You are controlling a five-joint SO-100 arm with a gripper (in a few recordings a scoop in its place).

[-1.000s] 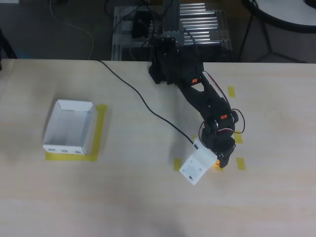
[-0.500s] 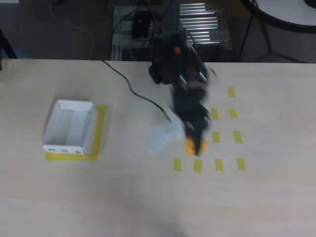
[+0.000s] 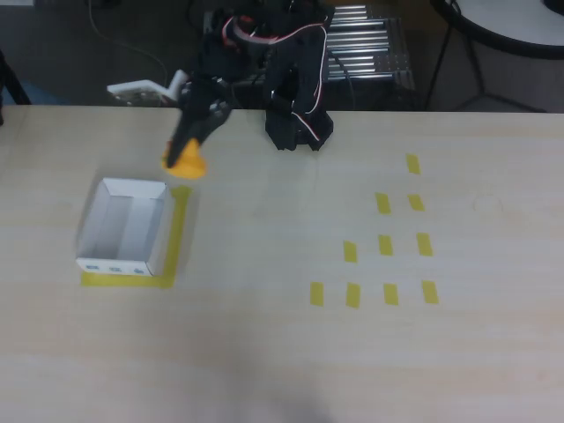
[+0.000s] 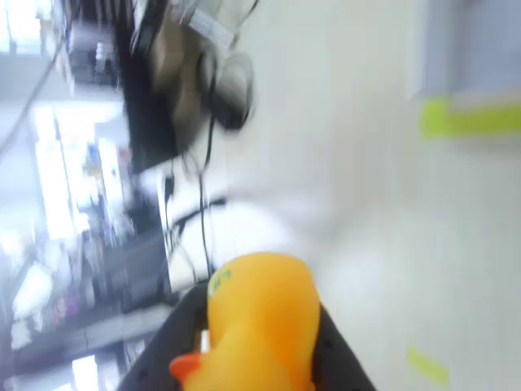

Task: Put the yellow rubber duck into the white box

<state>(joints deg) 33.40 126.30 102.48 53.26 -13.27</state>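
Observation:
The yellow rubber duck point(image 3: 187, 159) hangs in the air just above the far right corner of the white box point(image 3: 124, 228), held by my black gripper point(image 3: 190, 152), which is shut on it. In the wrist view the duck point(image 4: 262, 326) sits large between the dark fingers, orange beak pointing lower left, and a blurred corner of the white box point(image 4: 472, 49) shows at the top right. The box stands open and empty on a yellow tape outline at the left of the table.
The arm's black base point(image 3: 298, 123) stands at the table's far edge. Several short yellow tape strips point(image 3: 385, 245) mark the right half of the table. A metal rack and cables lie behind the table edge.
The arm has swung from the right-hand tape strips across the table to the left, carrying the duck up to the box's far right corner.

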